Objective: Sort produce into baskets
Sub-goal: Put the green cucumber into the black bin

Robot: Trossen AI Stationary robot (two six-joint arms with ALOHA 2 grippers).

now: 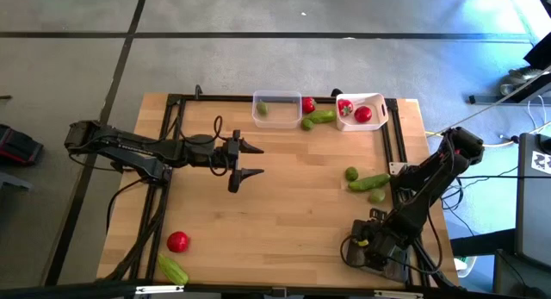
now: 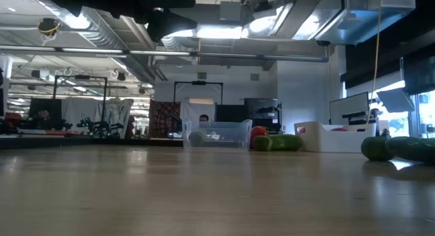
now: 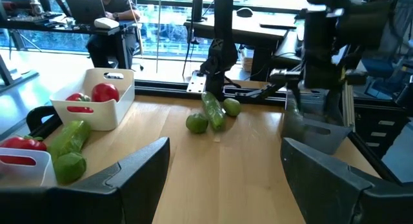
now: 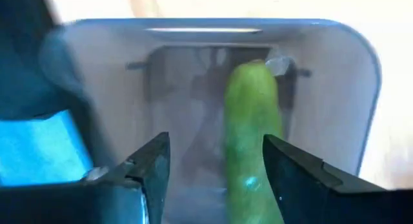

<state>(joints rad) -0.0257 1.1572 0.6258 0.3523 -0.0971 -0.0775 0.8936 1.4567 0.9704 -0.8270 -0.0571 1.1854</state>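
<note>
Our right gripper [image 4: 216, 179], fingers parted, hangs over the bumpy green cucumber [image 4: 250, 127] inside the grey translucent tub [image 4: 335, 69]; left gripper [image 1: 247, 160] gapes empty. The cucumber looks stiff, light, slippery: best taken mid-length.

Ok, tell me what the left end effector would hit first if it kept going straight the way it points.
Probably the right arm, beyond the loose group ahead: two small round green fruits beside a long bumpy green cucumber. The left end effector, jaws open, faces them across bare wooden table; it is well above them.
</note>
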